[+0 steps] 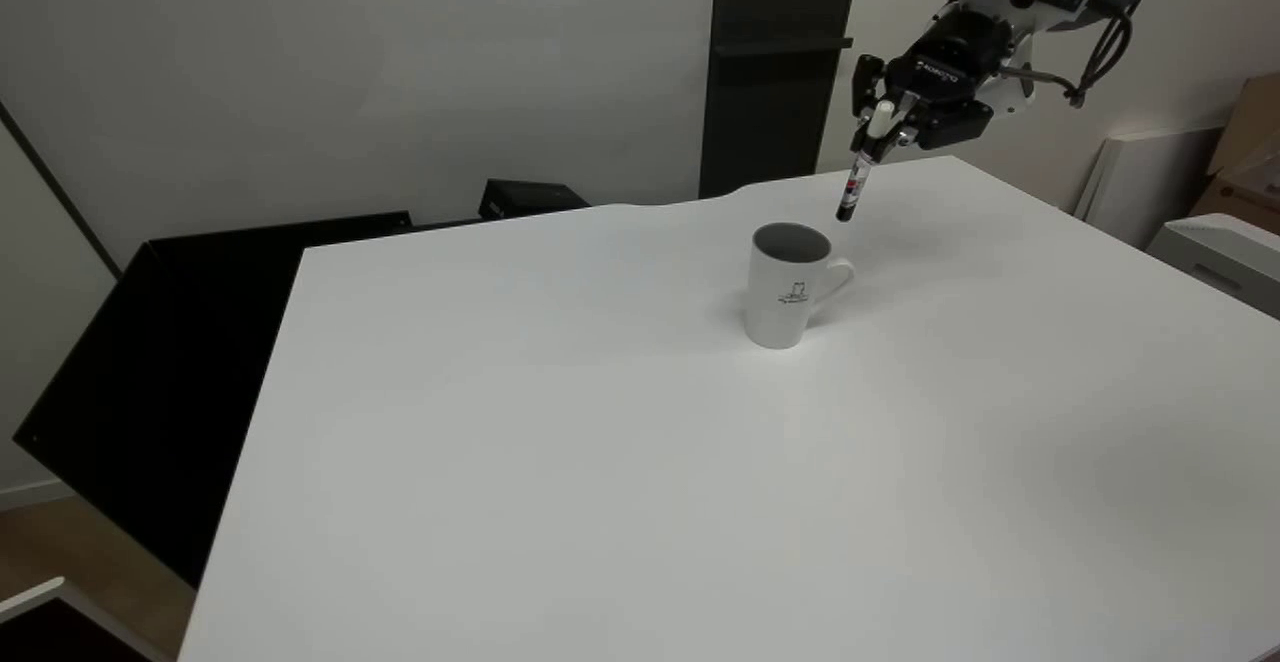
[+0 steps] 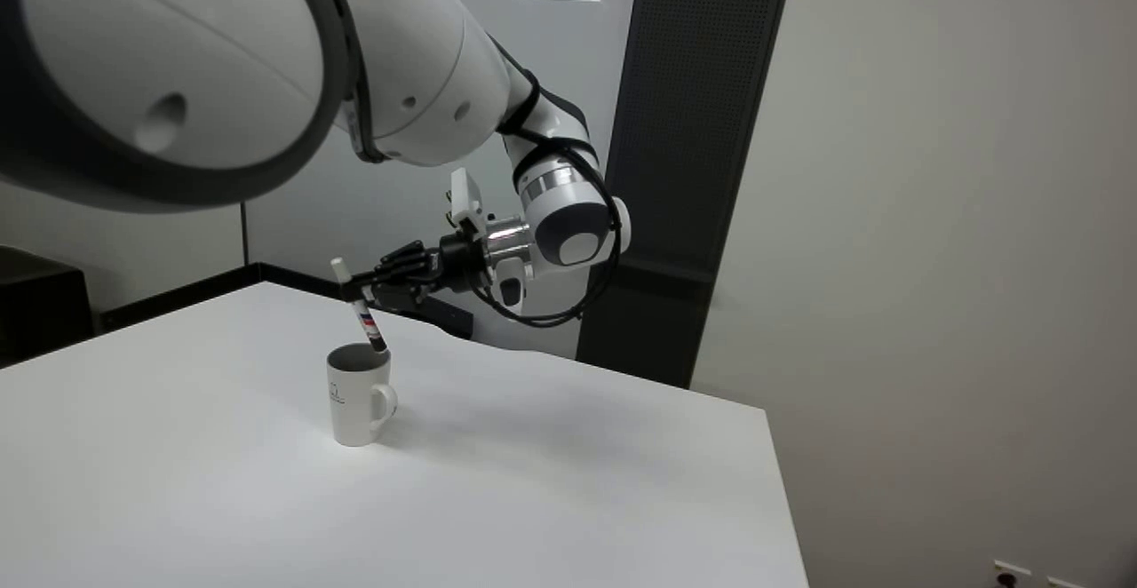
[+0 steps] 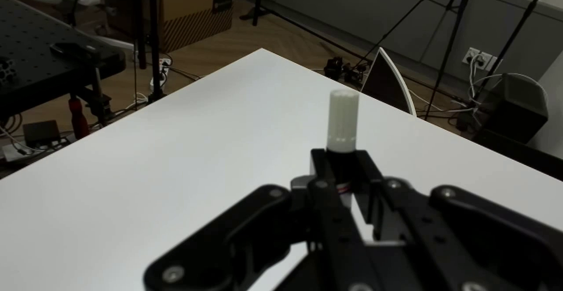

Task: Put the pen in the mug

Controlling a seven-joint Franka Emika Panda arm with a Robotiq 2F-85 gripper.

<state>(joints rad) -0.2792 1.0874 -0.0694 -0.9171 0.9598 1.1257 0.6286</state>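
The white mug point(image 1: 772, 294) stands upright on the table, its handle on the right in both exterior views; it also shows here point(image 2: 352, 406). It is out of the wrist view. My gripper point(image 1: 873, 139) is shut on the pen point(image 1: 856, 180) and holds it tilted, white cap up and dark end down, above the table. In an exterior view the pen's lower end is just right of the rim, above the handle. In an exterior view the pen point(image 2: 366, 314) overlaps the mug's right rim. In the wrist view the pen's white cap point(image 3: 342, 121) rises above the fingertips point(image 3: 342, 168).
The white table point(image 1: 560, 442) bears the mug. A dark box point(image 1: 525, 198) is beyond its back edge. A grey-white case point(image 1: 1225, 257) is by the right edge. In the wrist view a black bench point(image 3: 39, 45) and tripod legs point(image 3: 457, 45) stand past the table.
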